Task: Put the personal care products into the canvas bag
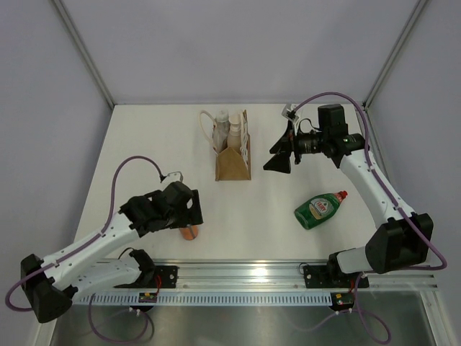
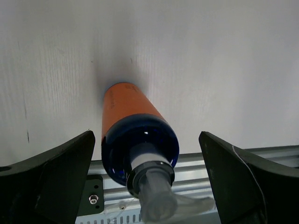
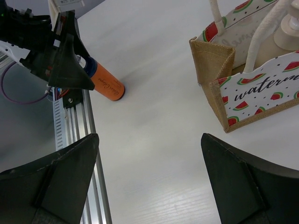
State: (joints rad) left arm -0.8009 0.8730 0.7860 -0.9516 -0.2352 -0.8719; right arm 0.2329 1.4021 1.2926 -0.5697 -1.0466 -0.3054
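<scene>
Standing upright at the far middle of the table [image 1: 144, 144] in the top view, the canvas bag [image 1: 233, 164] is holding the pump bottle [image 1: 235, 132] and a white-capped tube [image 1: 222, 117], while a green bottle [image 1: 320, 209] is lying near the right arm. At the left wrist, the left end effector [image 2: 145, 140] is gaping wide on either side of an orange bottle [image 2: 126, 109] without touching it. At the right wrist, the right end effector [image 3: 149, 140] is hanging released above bare table, with the bag off to one side.
</scene>
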